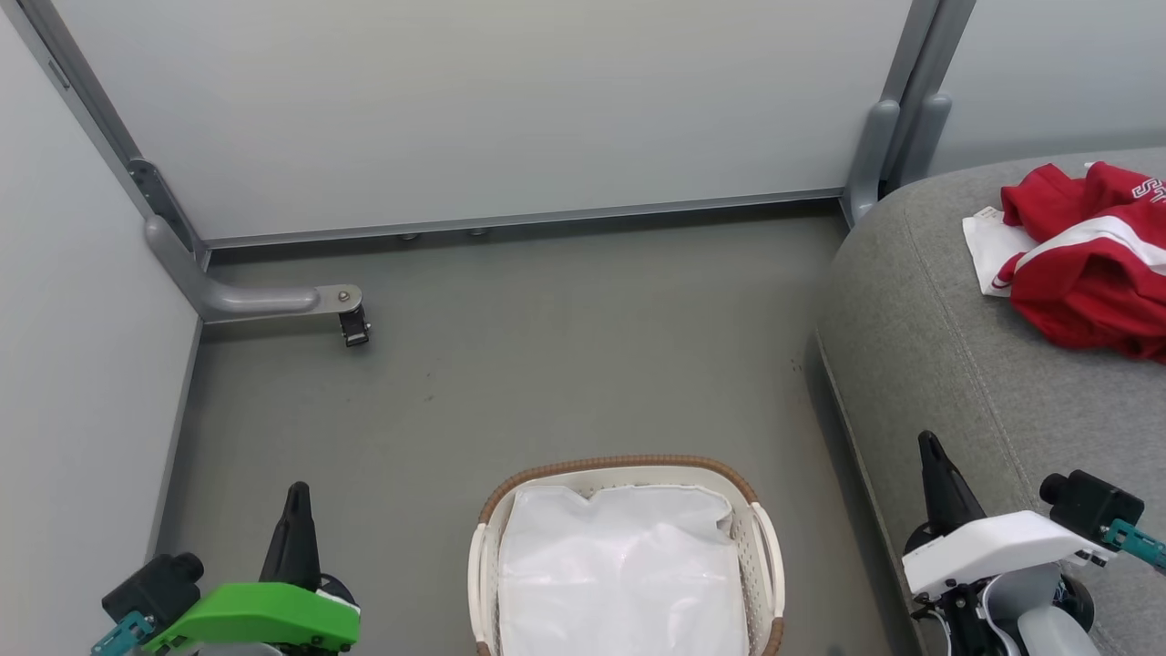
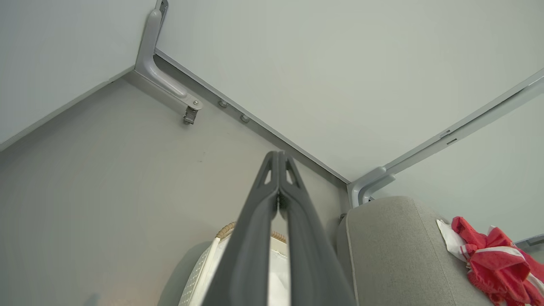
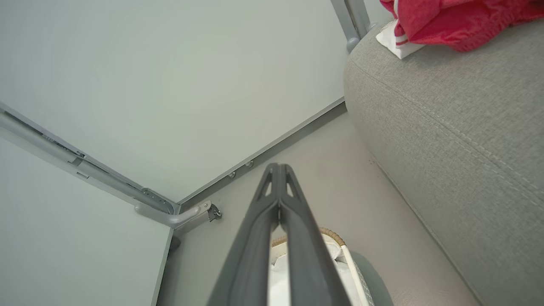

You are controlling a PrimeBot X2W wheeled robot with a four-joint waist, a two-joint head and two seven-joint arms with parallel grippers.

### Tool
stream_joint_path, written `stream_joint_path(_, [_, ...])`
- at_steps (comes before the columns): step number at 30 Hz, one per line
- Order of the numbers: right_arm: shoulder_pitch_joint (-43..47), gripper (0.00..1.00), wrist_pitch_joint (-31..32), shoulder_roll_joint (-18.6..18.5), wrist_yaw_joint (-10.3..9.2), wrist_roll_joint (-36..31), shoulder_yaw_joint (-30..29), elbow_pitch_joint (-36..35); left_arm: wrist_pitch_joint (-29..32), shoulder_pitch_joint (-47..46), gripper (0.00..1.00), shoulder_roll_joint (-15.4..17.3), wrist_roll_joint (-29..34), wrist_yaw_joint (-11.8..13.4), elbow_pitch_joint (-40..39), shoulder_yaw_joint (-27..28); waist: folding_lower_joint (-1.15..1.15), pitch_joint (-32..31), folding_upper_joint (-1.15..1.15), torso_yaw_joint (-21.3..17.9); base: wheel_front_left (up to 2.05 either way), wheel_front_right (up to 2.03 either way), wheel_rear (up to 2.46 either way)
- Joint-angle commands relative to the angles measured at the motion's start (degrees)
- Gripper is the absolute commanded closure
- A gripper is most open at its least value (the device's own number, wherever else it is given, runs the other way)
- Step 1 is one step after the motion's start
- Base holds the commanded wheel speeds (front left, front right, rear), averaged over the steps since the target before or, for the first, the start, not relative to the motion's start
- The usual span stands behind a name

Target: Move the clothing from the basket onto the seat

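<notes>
Red clothing [image 1: 1089,269] with white stripes and lettering lies bunched on the grey seat [image 1: 947,364] at the right, also seen as clothing [image 2: 495,265] and clothing [image 3: 450,19] from the wrists. The cream basket [image 1: 761,547] with a brown rim stands on the floor at the bottom centre, holding a plain white liner sheet [image 1: 619,569]. My left gripper [image 1: 297,497] is shut and empty, left of the basket. My right gripper [image 1: 929,446] is shut and empty, over the seat's front edge, right of the basket.
Pale partition walls [image 1: 474,109] close off the back and left. A grey metal foot with a caster [image 1: 351,323] juts onto the grey floor [image 1: 547,364] at the back left. Another partition post [image 1: 874,155] stands beside the seat's back corner.
</notes>
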Motion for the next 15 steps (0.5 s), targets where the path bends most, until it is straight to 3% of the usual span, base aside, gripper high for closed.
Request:
stream_joint_path(1, [-0.64,1.00,0.76,-0.34,-0.02,3.04,-0.50,-1.08,0.81,-2.04,1.00,0.25,-2.79,-0.17,-1.00,0.65,0.00,-0.03,0.00,-0.07,0.00,0.00,0.00])
stream_joint_path(15, [-0.66,1.00,3.48,-0.41,-0.03,13.32,-1.63,-1.73,3.55,-2.73,1.00,0.30,-12.13,-0.38,-1.64,2.27,0.00,-0.19,0.00,-0.47,0.00,0.00,0.00])
